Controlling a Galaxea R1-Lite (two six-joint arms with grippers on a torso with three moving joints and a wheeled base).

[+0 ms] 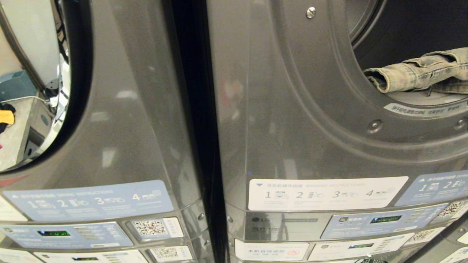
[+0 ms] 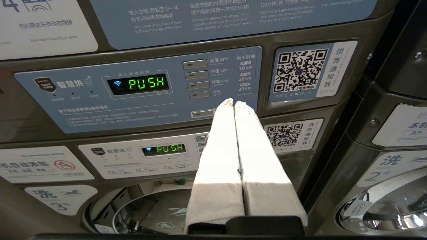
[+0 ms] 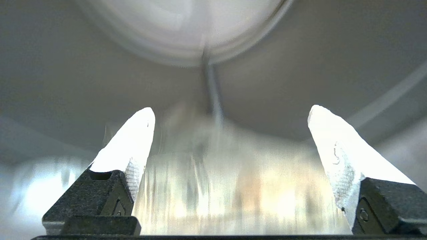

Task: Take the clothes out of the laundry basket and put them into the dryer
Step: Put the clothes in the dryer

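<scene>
The right gripper (image 3: 230, 115) is spread wide with nothing between its fingers, probably because the jeans (image 1: 420, 71) lie in the dryer (image 1: 369, 95) drum. The left gripper (image 2: 233, 102) is pressed tight, empty, parked before the control panel (image 2: 133, 90). I can't see the laundry basket anywhere.

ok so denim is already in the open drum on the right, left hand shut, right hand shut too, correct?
Not quite. The right hand is open: the right wrist view shows its fingers spread wide with nothing between them. The rest holds: the denim garment lies in the open drum on the right, and the left hand is shut.
</scene>
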